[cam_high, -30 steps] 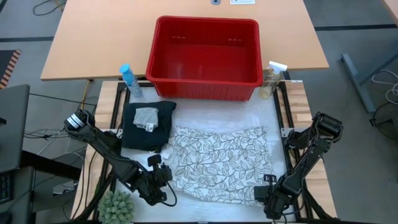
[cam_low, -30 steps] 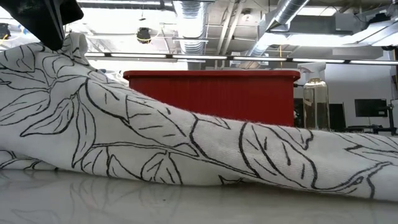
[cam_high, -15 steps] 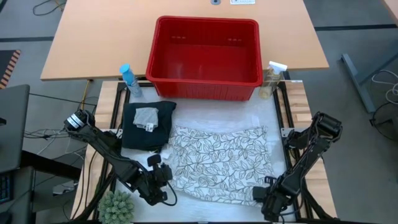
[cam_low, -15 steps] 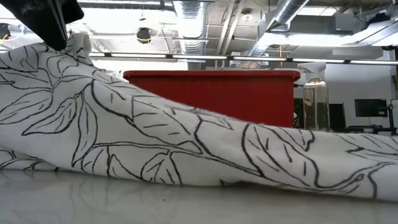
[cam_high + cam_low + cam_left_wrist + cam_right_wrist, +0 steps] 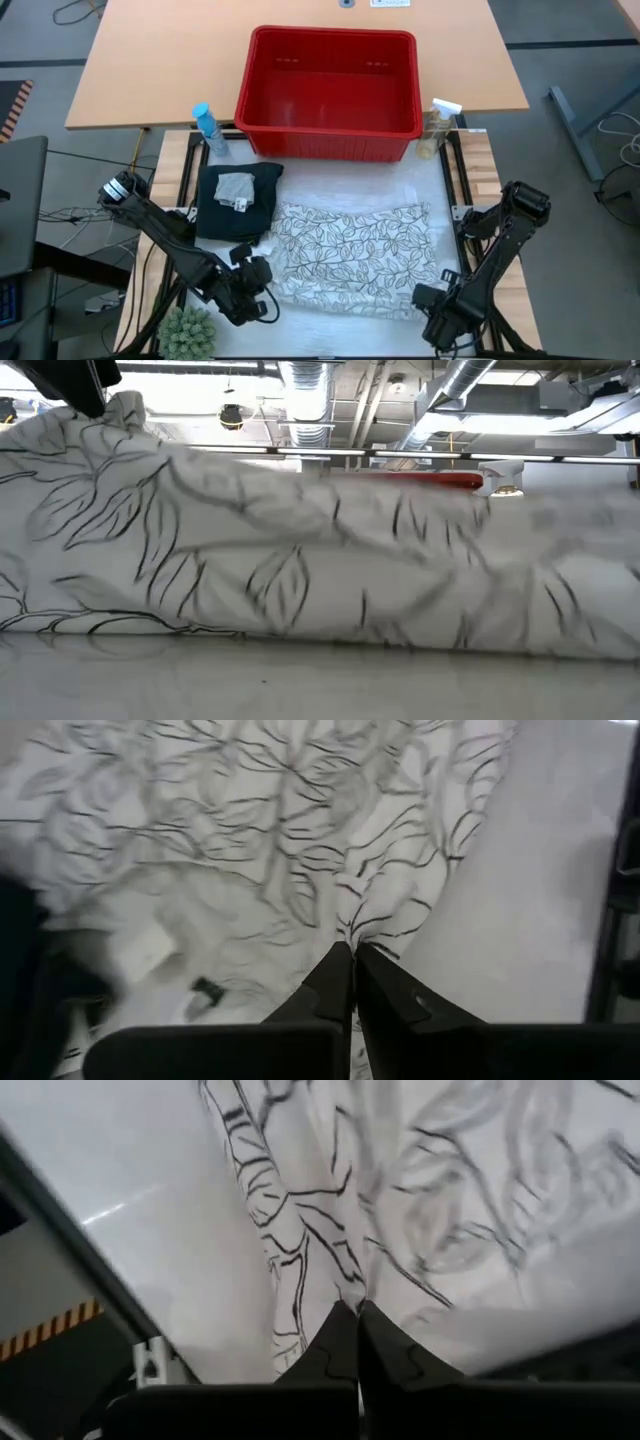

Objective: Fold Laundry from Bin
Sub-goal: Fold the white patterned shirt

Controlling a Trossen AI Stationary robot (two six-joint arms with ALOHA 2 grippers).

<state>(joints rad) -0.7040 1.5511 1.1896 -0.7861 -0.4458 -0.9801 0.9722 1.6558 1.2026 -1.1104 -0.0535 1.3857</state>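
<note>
White cloth with a grey leaf print [image 5: 350, 255] lies spread on the pale surface [image 5: 400, 185], in front of the red bin [image 5: 330, 90]. The left tool [image 5: 262, 283] pinches its near left corner, fingers closed on the fabric; the right tool [image 5: 428, 302] is likewise clamped on the near right corner. The near edge seems lifted and rumpled. Beside it rest folded dark trousers [image 5: 237, 200] topped by a small grey cloth [image 5: 234, 187].

The leaf-print cloth [image 5: 352, 262] lies on the bench [image 5: 420, 195] between the left pincer [image 5: 262, 283] and right pincer [image 5: 428, 297], with the folded trousers [image 5: 236, 202] and bin [image 5: 330, 92] beyond them.
</note>
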